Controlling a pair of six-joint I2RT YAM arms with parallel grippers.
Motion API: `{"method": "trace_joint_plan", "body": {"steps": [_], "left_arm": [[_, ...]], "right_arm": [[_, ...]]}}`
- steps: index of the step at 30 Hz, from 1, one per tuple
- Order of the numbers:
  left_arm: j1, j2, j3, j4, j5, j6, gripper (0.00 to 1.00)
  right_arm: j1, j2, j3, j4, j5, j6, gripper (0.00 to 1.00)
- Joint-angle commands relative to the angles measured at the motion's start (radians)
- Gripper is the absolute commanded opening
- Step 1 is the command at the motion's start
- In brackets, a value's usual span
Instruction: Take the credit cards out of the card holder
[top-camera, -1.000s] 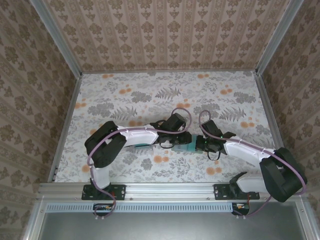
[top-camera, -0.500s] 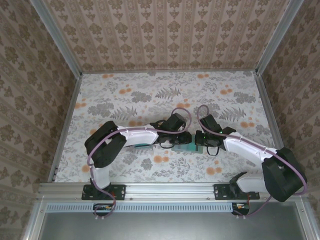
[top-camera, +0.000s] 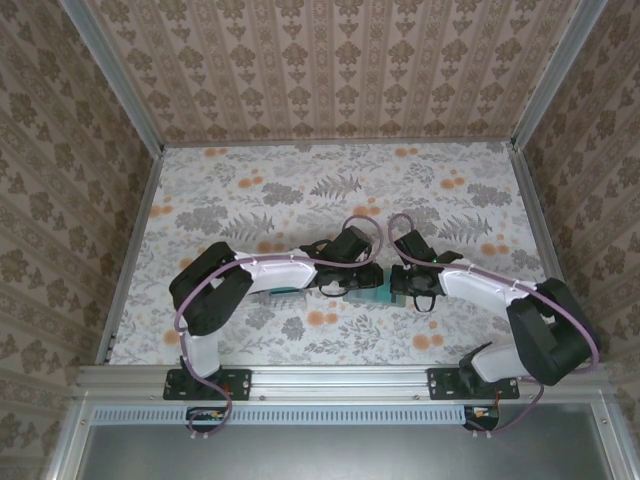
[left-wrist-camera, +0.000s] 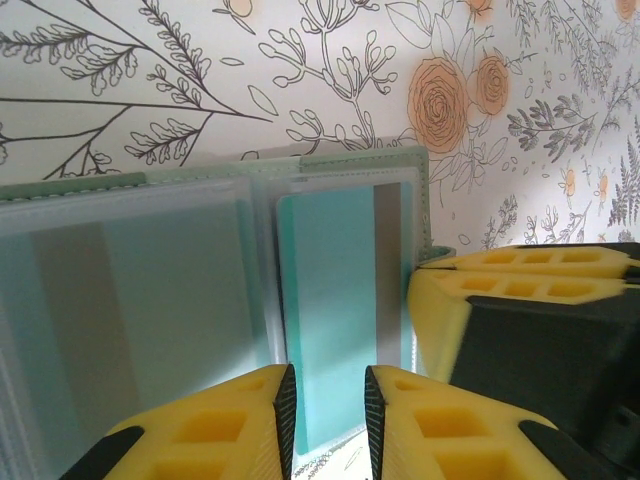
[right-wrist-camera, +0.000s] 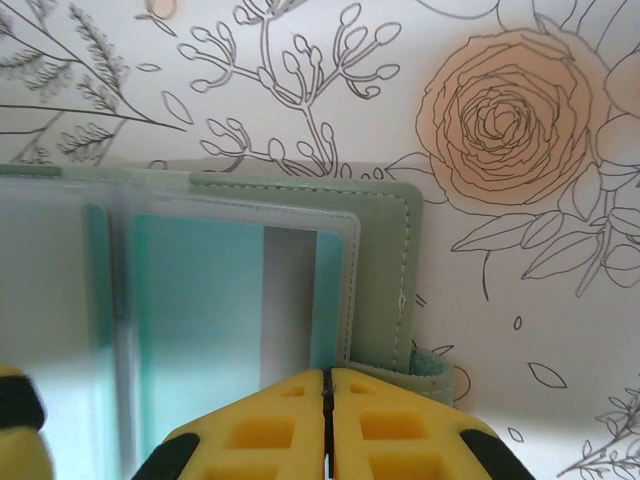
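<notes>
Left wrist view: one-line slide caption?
Open left gripper over a teal credit card in the open card holder; shut right gripper at its edge.

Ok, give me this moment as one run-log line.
phase: card extraction | left pincer: narrowly open over teal-green flat card, card in sleeve | right pincer: shut at edge of sage-green bifold card holder
</notes>
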Motion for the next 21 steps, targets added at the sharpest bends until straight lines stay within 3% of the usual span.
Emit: {"method": "trace_joint_plan", "body": {"steps": [1, 21], "left_arm": [[0.001, 0.017, 0.013, 0.006, 0.02, -0.013, 0.27], [0.001, 0.065, 0.025, 0.021, 0.069, -0.076, 0.25]], "right_arm": [[-0.003, 0.04, 0.024, -0.031, 0.013, -0.004, 0.09], [-0.003, 0.003, -0.017, -0.005, -0.006, 0.017, 0.08]]}}
